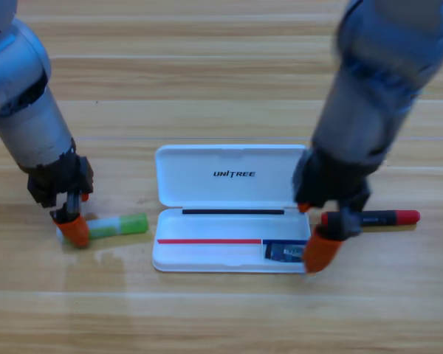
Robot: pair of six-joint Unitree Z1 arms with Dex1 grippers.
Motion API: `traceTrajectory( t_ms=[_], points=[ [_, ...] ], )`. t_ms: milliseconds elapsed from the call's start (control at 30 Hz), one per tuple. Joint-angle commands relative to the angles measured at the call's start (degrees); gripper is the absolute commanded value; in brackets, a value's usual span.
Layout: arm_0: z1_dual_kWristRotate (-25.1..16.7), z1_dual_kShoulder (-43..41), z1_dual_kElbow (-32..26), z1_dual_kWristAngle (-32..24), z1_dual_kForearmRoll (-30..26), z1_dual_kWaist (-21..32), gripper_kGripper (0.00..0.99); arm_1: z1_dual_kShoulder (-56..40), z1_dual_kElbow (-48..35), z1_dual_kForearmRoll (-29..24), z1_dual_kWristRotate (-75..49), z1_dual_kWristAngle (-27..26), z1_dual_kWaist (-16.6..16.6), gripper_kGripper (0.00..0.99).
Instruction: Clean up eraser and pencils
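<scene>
The light green pencil (pixel 118 225) lies flat on the table, left of the white case (pixel 229 181). My left gripper (pixel 77 221) points down at its whitish left end and covers that end. The eraser (pixel 284 251) lies inside the case's lower half, at its right end. My right gripper (pixel 312 230) hangs over that end of the case, open, with its lower jaw just right of the eraser and nothing held. The black pencil with red ends (pixel 384 217) lies on the table right of the case, its left part hidden behind the right gripper.
The case lies open, with its lid folded back towards the far side. Bare wooden table (pixel 221 317) stretches in front of the case and behind it.
</scene>
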State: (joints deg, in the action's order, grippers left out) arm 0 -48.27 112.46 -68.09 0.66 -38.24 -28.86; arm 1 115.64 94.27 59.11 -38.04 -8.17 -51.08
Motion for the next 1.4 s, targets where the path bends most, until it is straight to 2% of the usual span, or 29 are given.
traceTrajectory(
  t_ms=[33, 167, 333, 467, 500, 600, 767, 900, 1233, 1400],
  points=[
    [-2.09, 3.73, 1.20, -0.75, 0.44, -0.76, 0.575, -11.49, -7.78, 1.27, -5.55, 0.43, 3.18, 0.874],
    [-2.44, 3.99, 1.20, -1.37, 1.23, -0.76, 0.359, -10.26, -10.86, 1.18, -11.88, 3.95, 8.19, 0.874],
    [-2.35, 4.34, 1.64, -1.37, 1.50, -0.76, 0.344, -4.64, -12.00, -3.22, -16.10, 8.26, 13.11, 0.874],
    [-2.18, 4.87, 1.99, -1.45, 1.76, -0.85, 0.342, -0.50, -10.86, -6.64, -17.77, 8.87, 14.87, 0.874],
    [-2.18, 5.05, 1.99, -1.54, 1.76, -0.85, 0.311, 0.55, -10.24, -6.91, -18.03, 8.87, 15.13, 0.873],
    [-2.09, 4.96, 2.08, -1.98, 2.29, -1.02, 0.000, 3.36, -8.75, -7.70, -18.73, 8.70, 15.22, 0.873],
    [-0.51, 3.73, 2.61, -1.98, 3.52, -1.11, 0.000, 7.14, -6.73, -7.87, -19.26, 8.26, 15.22, 0.870],
    [-0.51, 0.74, 1.82, -1.37, 1.85, -1.29, 0.000, 9.51, -5.41, -8.49, -19.44, 8.17, 15.22, 0.870],
    [-0.24, -8.14, -14.79, -1.10, -17.75, -4.63, 0.000, 13.03, -4.18, -9.11, -19.53, 8.43, 15.22, 0.805],
    [0.37, -8.49, -18.13, -1.28, -20.04, -8.14, 0.000, 13.73, -4.18, -9.11, -19.97, 8.43, 15.22, 0.492]
  ],
)
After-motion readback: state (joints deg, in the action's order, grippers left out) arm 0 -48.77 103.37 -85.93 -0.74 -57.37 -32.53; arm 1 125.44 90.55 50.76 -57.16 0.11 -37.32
